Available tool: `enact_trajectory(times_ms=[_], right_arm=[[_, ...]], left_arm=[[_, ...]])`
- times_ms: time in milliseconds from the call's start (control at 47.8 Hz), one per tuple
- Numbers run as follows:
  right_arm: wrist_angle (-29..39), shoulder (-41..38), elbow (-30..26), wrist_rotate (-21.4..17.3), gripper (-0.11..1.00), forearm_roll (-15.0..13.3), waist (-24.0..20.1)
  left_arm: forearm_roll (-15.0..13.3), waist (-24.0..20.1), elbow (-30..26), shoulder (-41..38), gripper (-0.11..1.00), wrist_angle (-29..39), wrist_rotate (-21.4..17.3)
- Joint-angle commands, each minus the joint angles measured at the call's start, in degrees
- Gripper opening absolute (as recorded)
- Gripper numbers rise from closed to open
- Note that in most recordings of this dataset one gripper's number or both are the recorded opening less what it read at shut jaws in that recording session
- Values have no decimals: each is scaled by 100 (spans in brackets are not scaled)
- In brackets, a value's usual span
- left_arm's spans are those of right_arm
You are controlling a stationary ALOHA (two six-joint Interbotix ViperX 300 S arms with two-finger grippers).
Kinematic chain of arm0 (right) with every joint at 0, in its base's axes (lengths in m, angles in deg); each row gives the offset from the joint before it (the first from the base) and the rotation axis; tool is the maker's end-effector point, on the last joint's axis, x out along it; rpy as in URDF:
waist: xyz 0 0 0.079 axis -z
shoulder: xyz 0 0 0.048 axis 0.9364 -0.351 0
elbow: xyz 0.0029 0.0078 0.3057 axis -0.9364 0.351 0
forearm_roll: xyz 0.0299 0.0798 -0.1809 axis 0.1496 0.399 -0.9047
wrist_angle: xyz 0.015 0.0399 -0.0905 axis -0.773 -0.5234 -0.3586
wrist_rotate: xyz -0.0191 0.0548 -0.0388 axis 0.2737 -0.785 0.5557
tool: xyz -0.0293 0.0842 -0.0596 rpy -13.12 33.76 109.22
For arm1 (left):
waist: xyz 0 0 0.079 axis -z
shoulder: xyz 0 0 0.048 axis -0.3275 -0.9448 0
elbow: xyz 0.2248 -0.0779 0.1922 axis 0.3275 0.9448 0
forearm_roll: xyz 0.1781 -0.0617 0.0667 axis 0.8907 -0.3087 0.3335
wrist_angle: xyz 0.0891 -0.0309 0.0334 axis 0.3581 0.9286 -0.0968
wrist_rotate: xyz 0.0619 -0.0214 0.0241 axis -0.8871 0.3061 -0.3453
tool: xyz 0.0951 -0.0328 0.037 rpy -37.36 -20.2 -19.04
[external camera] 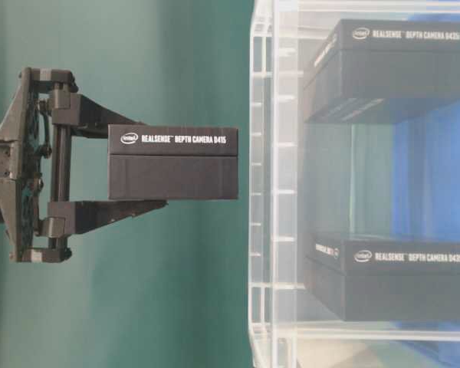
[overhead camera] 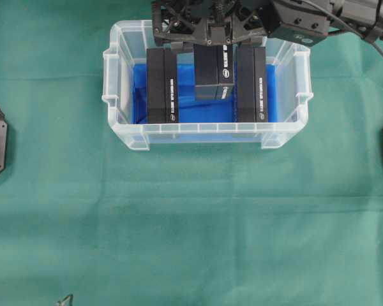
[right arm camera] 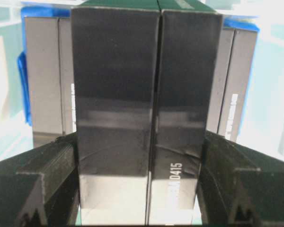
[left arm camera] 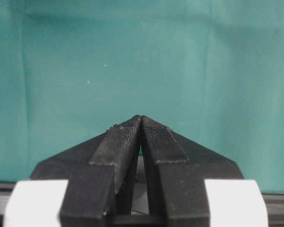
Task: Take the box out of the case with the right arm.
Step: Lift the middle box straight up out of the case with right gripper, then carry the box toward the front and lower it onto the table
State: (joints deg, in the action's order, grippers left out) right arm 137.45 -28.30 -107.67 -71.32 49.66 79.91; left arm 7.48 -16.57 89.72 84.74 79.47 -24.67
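Clamped between the right arm's jaws (external camera: 138, 172), the black box (external camera: 173, 162) hangs lifted clear above the case (overhead camera: 206, 135), long axis pointing down, while the left arm's jaws (left arm camera: 141, 124) rest closed and empty far away.

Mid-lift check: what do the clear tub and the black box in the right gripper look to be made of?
The clear rectangular tub looks like moulded translucent plastic: boxes and blue floor show through its glossy walls. The black box with white lettering, clamped in the right gripper, looks like smooth printed cardboard with a slight sheen and a lid seam; the material is unconfirmed.
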Motion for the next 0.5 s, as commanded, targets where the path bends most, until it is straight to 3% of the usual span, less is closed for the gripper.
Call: enact_trajectory(times_ms=[0, 356, 481], right_arm=[[35, 316, -167, -9, 65, -26, -26], [44, 316, -167, -62, 65, -26, -185], [53, 316, -167, -255, 65, -26, -325]], left_arm=[[18, 18, -149, -18, 2, -26, -9], [18, 35, -149, -18, 2, -26, -9], [18, 35, -149, -18, 2, -26, -9]])
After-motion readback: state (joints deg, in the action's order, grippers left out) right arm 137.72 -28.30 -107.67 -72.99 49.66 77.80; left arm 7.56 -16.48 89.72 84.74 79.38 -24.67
